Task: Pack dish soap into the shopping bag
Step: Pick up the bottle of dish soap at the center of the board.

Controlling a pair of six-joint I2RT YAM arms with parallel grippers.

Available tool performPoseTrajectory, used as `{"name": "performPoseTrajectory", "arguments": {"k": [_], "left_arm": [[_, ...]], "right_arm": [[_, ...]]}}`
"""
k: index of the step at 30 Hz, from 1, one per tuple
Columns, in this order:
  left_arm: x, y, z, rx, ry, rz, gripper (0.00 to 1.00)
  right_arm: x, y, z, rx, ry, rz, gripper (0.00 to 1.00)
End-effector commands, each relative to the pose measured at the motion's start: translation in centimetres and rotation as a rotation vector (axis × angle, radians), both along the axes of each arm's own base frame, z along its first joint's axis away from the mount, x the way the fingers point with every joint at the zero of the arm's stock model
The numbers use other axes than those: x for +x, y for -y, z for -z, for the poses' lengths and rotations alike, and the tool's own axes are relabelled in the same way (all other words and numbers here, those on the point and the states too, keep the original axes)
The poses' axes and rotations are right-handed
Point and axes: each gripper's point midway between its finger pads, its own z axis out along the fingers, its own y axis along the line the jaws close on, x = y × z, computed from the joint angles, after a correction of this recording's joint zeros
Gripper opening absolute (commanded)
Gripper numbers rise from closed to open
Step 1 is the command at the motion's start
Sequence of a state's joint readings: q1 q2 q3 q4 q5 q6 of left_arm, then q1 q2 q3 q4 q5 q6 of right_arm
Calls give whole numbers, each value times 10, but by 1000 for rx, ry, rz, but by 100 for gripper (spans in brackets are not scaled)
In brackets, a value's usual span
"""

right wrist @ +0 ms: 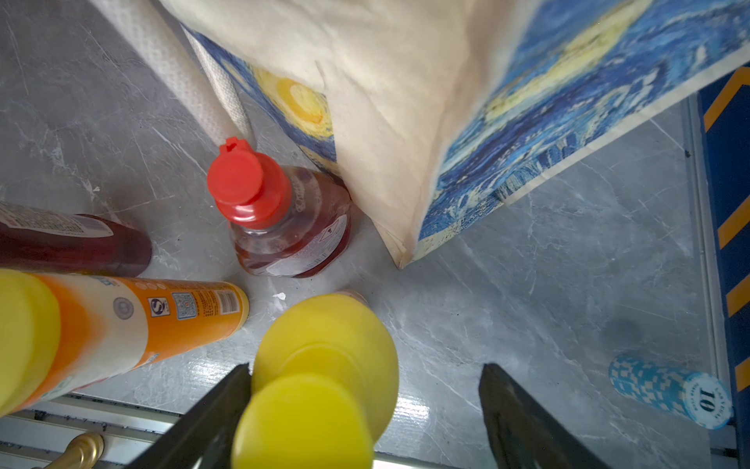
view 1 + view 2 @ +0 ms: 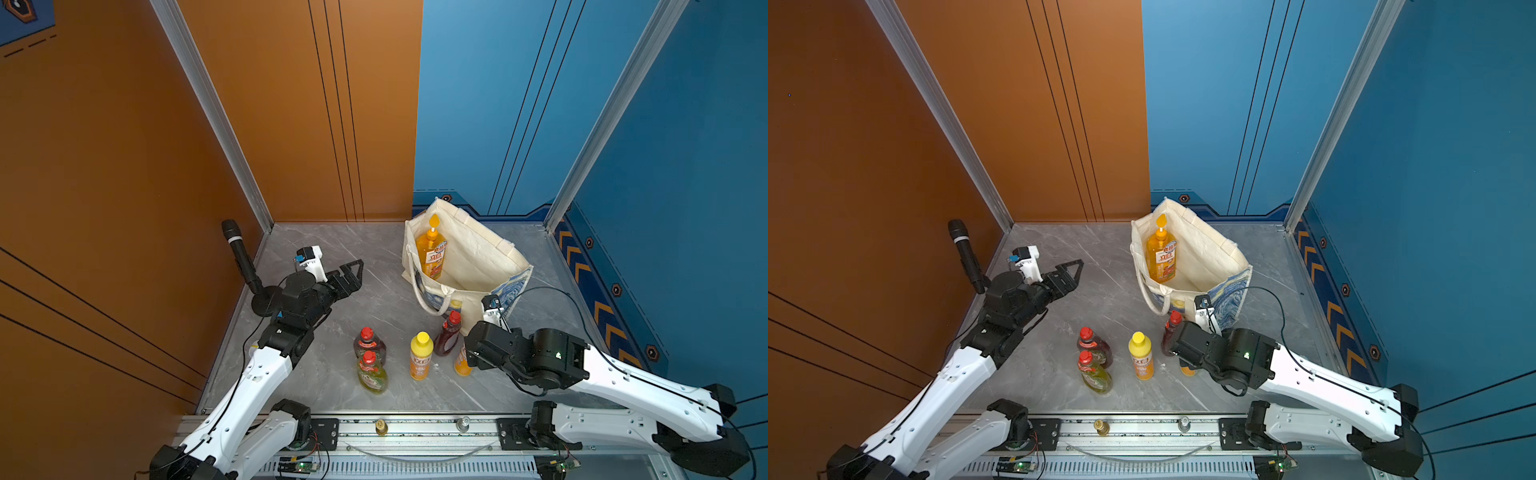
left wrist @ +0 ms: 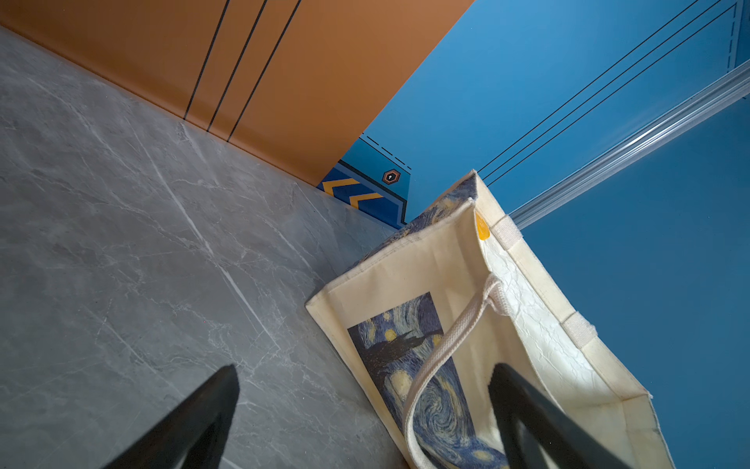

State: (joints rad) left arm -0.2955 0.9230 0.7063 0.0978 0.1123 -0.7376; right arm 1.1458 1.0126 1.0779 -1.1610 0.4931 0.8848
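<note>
Beside the cream-white fabric tote (image 2: 482, 253), the right gripper (image 1: 365, 367) hung wide-jawed over a yellow-capped orange plastic bottle (image 1: 324, 345), apparently to grasp it, the left gripper (image 3: 365, 367) equally wide

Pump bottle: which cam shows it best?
A top view. Both top views show the pump bottle whole, upright inside the bag, label and pump clear. Left wrist catches only an orange sliver over the bag's rim, likely the pump. Right wrist shows just the bag's printed outside, no pump bottle.
</note>
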Motion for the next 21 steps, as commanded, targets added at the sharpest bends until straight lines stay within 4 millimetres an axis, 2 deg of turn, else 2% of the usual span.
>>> {"name": "performPoseTrajectory", "arguments": {"k": [1,9,21], "left_arm": [[1,0,-1,21,21,-6,98],[0,3,0,20,19,4,98],[0,4,0,23,19,7,98]], "right_arm": [[2,0,5,13,-6,19,87],[8,-15,8,42,-2,-12,80],[10,-16,24,31,-17,-14,72]]}}
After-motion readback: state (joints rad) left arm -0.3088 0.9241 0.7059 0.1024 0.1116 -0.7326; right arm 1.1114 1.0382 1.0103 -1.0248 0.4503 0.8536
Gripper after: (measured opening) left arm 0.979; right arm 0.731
